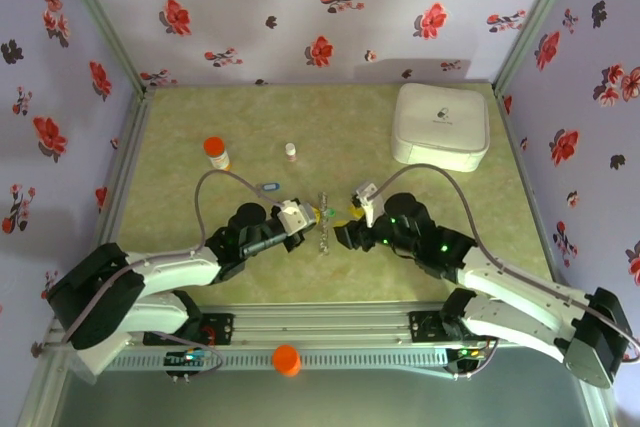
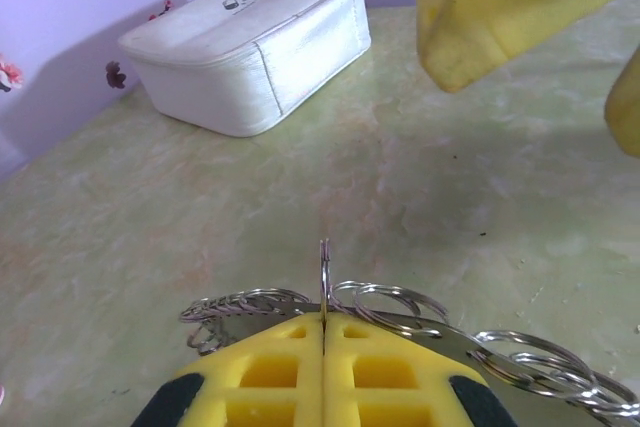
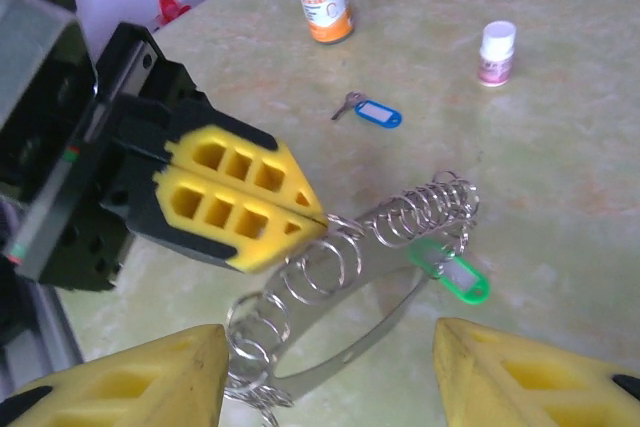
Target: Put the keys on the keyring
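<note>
The left gripper (image 3: 312,219), yellow jaws pressed together, pinches the edge of the keyring (image 3: 345,272), a thin metal loop strung with coiled wire rings. The right gripper (image 3: 332,347) hangs just beside it, jaws spread wide to either side of the loop and gripping nothing. The green key (image 3: 450,275) lies at the loop's far end; the blue key (image 3: 377,113) lies well apart.
</note>
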### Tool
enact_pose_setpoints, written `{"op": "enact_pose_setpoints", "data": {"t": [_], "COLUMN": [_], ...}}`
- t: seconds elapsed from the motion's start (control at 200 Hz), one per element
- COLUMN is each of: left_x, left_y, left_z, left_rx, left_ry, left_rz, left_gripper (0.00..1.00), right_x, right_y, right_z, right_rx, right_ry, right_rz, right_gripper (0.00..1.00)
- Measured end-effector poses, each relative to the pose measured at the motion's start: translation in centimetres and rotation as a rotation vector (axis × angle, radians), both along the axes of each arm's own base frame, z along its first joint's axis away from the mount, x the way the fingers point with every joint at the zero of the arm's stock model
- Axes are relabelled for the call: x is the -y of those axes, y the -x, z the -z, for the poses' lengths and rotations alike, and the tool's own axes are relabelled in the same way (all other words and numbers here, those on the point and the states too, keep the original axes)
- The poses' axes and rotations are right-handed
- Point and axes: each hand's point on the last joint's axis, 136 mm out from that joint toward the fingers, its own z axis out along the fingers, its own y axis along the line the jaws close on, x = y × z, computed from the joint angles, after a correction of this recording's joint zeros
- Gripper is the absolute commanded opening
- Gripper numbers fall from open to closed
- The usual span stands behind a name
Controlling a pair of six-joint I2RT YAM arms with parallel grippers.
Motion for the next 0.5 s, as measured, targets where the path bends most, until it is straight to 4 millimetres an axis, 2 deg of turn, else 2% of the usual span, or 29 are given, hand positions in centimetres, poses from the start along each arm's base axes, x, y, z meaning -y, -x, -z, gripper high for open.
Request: {"op": "enact_pose_setpoints", "data": {"t": [0.125,0.305,0.5], "left_x": [0.3,1.0,1.5], "left_y": [0.4,1.2,2.1], "left_z": [0.1,0.1,0.3], "left_rx": [-0.011,-0.054,-0.124], "left_ry": [0.0,-0.006,-0.013], "left_rz": [0.029,0.083,0.134], "left_gripper": [0.0,0.0,0.0], "right_x": [0.0,1.9,2.3], "right_y": [-0.8,-4.1,-3.7], "right_z": [-0.1,0.6,2.3], "right_rx": [-0.058,-0.157,-0.215], "right_ry": [0.033,0.118,0.183], "right_rz": [0.033,0.155,0.144], "right_gripper": [0.52,0.5,0.5]}}
